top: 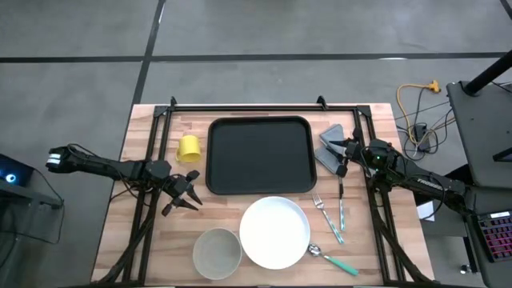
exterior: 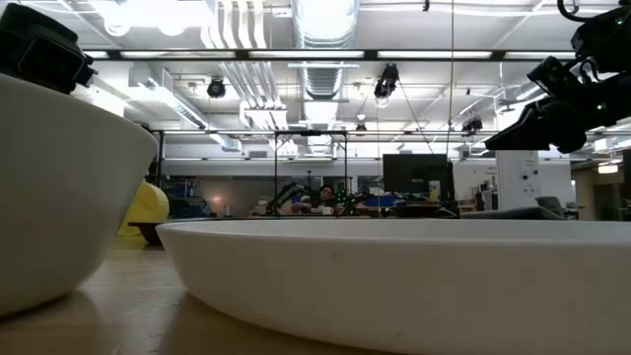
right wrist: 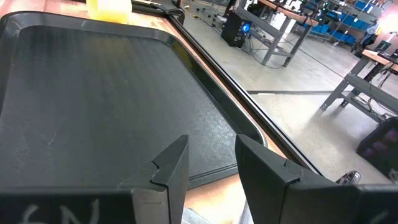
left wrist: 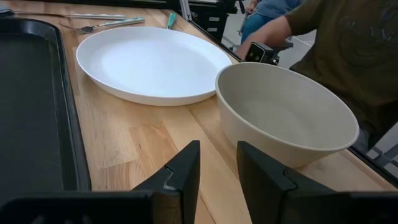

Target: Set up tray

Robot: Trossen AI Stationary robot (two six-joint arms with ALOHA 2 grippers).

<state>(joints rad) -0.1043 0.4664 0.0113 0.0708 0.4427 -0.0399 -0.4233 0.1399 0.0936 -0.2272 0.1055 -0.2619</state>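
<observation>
The black tray (top: 260,156) lies flat at the table's far middle, also seen in the right wrist view (right wrist: 93,93). A white plate (top: 274,232) and a beige bowl (top: 217,252) stand near the table's near edge. A yellow cup (top: 189,148) lies left of the tray. A grey napkin (top: 328,142) lies right of the tray, with a fork (top: 322,210), a knife (top: 342,204) and a spoon (top: 332,258) nearer. My left gripper (top: 188,196) is open, left of the tray's near corner, facing plate and bowl (left wrist: 283,112). My right gripper (top: 344,154) is open above the napkin, by the tray's right rim (right wrist: 217,99).
Black frame rails (top: 260,105) run along the table's far edge and down both sides. A person in an olive shirt (left wrist: 348,50) stands beyond the near edge. Bare wood (top: 152,240) lies left of the bowl. Cables (top: 416,112) lie on the floor to the right.
</observation>
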